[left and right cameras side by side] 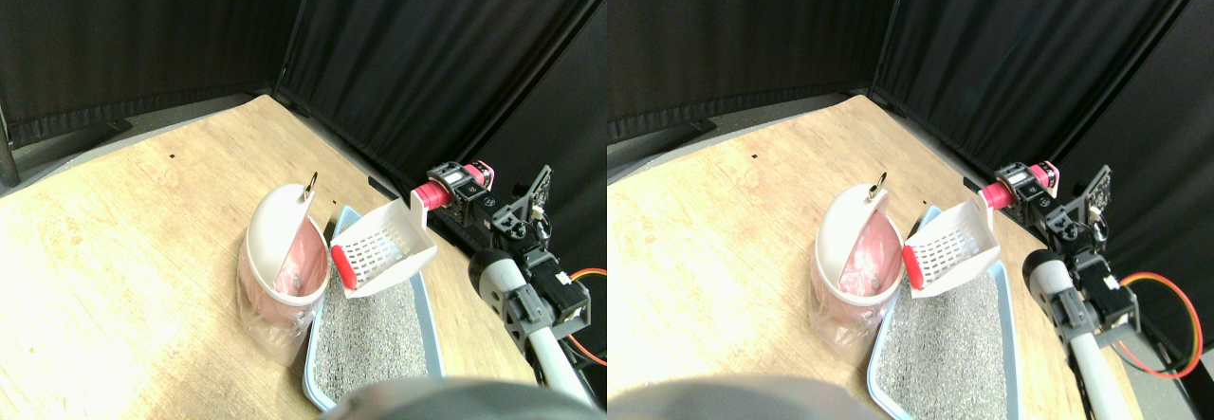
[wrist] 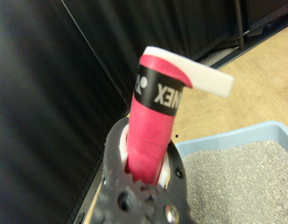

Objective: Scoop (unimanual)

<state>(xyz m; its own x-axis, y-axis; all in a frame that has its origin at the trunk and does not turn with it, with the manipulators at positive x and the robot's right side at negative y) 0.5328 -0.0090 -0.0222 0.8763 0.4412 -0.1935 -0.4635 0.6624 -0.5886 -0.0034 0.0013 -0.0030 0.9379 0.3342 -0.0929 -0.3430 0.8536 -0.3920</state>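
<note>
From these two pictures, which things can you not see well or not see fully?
- Bin contents: stereo view, hidden behind its tilted lid and the wrinkled bag.
- Litter tray: near end covered by a grey blur.
- Scoop: wrist view shows only the wrapped handle in the right gripper and the white edge of its basket; the rest of the basket is hidden behind them.

Red-wrapped handle (wrist: 153, 135) above litter tray (wrist: 228, 140)

We see the bin (left and right cameras side by side: 283, 259) left of the tray (left and right cameras side by side: 375, 339) on the table (left and right cameras side by side: 123, 240), with the scoop (left and right cameras side by side: 384, 247) above the tray's far end.
</note>
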